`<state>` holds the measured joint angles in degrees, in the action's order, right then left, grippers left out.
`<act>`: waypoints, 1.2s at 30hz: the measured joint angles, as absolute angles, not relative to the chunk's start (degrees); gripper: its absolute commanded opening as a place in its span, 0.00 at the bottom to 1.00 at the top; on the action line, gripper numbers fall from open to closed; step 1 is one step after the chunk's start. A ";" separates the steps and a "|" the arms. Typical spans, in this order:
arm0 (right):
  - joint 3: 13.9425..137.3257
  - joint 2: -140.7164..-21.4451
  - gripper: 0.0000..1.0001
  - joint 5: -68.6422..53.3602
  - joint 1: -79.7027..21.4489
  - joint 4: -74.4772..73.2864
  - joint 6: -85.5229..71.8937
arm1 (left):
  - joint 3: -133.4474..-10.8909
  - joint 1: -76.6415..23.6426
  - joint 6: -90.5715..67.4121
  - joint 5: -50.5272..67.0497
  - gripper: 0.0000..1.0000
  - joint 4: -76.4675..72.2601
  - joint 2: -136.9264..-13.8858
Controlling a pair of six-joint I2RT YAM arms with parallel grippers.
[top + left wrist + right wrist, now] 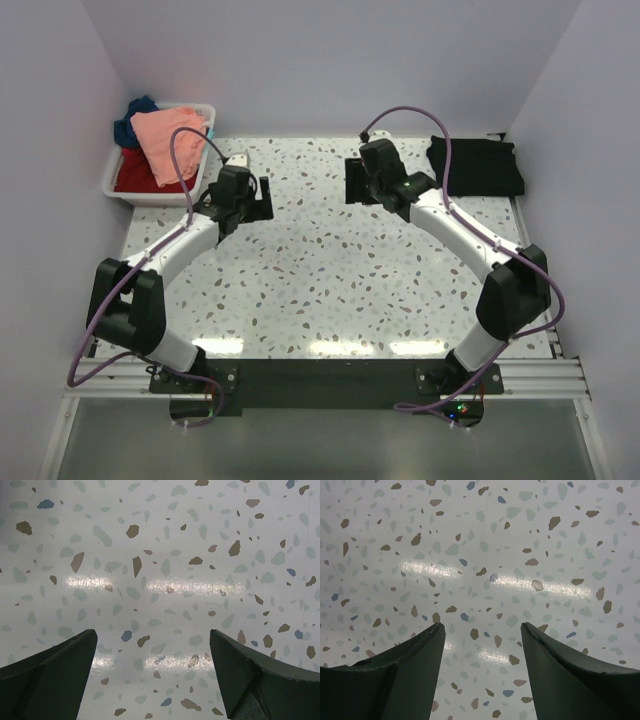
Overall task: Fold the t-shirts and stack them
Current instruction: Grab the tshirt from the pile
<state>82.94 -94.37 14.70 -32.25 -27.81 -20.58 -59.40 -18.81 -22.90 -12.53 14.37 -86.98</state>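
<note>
A salmon-pink t-shirt (165, 140) lies crumpled on top of the white bin (118, 187) at the back left, with a red one (135, 175) under it and a blue one (133, 118) behind. A black t-shirt (478, 165) lies folded on the table at the back right. My left gripper (262, 200) hovers open over bare tabletop just right of the bin; its fingers (55, 672) frame only speckled surface. My right gripper (353, 180) is open too, left of the black shirt, with nothing between its fingers (407, 665).
The speckled tabletop (330, 270) is walled in by pale panels at the back and both sides. The arm bases stand on a black rail (320, 380) at the near edge. Purple cables loop over both arms.
</note>
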 measured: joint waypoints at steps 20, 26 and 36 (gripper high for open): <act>82.15 -94.32 0.73 14.44 -32.36 -25.58 -20.84 | -73.23 -16.99 -21.41 -22.85 0.93 18.70 -89.95; 82.15 -94.32 0.72 14.44 -32.36 -25.65 -20.84 | -82.28 -11.55 -21.61 -24.12 0.92 19.73 -95.24; 82.15 -94.45 0.72 14.48 -32.36 -25.69 -20.84 | -90.67 -2.13 -23.38 -24.86 0.91 20.18 -104.29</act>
